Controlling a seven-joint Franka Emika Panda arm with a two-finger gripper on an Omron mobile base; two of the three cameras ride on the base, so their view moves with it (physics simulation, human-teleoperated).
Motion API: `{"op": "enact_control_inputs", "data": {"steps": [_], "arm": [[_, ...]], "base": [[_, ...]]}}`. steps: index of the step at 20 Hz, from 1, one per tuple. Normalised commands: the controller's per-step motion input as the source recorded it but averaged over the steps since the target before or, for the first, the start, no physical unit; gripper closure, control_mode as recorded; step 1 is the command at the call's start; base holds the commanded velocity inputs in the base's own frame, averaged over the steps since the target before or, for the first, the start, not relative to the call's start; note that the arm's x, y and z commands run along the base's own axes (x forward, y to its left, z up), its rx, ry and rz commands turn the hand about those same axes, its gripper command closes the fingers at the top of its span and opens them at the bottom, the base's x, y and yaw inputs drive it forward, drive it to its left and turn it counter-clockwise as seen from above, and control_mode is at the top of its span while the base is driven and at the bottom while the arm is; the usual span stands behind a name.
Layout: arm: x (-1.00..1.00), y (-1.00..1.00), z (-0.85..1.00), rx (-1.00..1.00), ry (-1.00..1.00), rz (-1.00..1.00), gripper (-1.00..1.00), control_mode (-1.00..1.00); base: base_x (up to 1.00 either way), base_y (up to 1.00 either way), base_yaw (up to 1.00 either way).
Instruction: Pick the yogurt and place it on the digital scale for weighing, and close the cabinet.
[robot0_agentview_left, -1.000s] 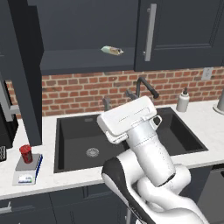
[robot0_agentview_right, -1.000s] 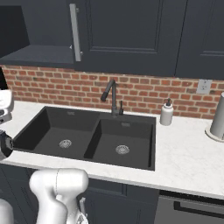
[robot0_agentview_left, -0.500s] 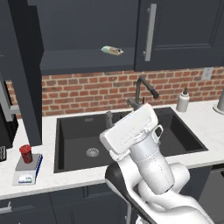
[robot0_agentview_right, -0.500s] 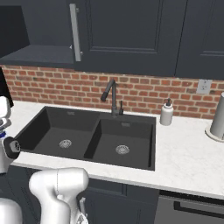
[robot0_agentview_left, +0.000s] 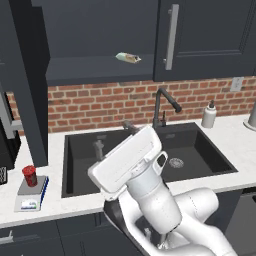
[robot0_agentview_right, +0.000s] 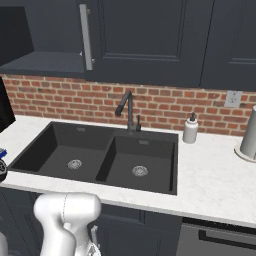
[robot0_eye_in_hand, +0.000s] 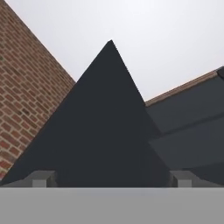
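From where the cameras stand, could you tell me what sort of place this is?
A kitchen, rendered rather than real: a dark double sink with a faucet set in a pale counter, a brick backsplash, and dark wall cabinets above.

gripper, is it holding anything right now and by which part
Nothing is held. In the hand view the gripper is open, fingertips wide apart with only the cabinet door ahead. The yogurt stands on the digital scale.

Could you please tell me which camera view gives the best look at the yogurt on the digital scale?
The left base view: the yogurt stands upright on the digital scale, at the counter's left. The right base view catches just a blue sliver at its left edge, perhaps the scale.
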Motion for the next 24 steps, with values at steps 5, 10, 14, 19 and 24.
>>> {"op": "enact_control_inputs", "data": {"steps": [5,10,14,19,24], "arm": [[-0.33,0.51,-0.27,0.04,0.00,0.00,-1.00,-1.00],[-0.34,0.42,-0.37,0.04,0.00,0.00,-1.00,-1.00],[-0.18,0.71,-0.22,0.01,-0.01,0.00,-1.00,-1.00],[-0.08,0.87,-0.23,0.00,-0.02,0.00,-1.00,-1.00],[-0.01,0.76,-0.35,0.00,0.00,0.00,-1.00,-1.00]], "base": [[0.00,0.00,0.00],[0.00,0.00,0.00],[0.00,0.00,0.00],[0.00,0.00,0.00],[0.00,0.00,0.00]]}}
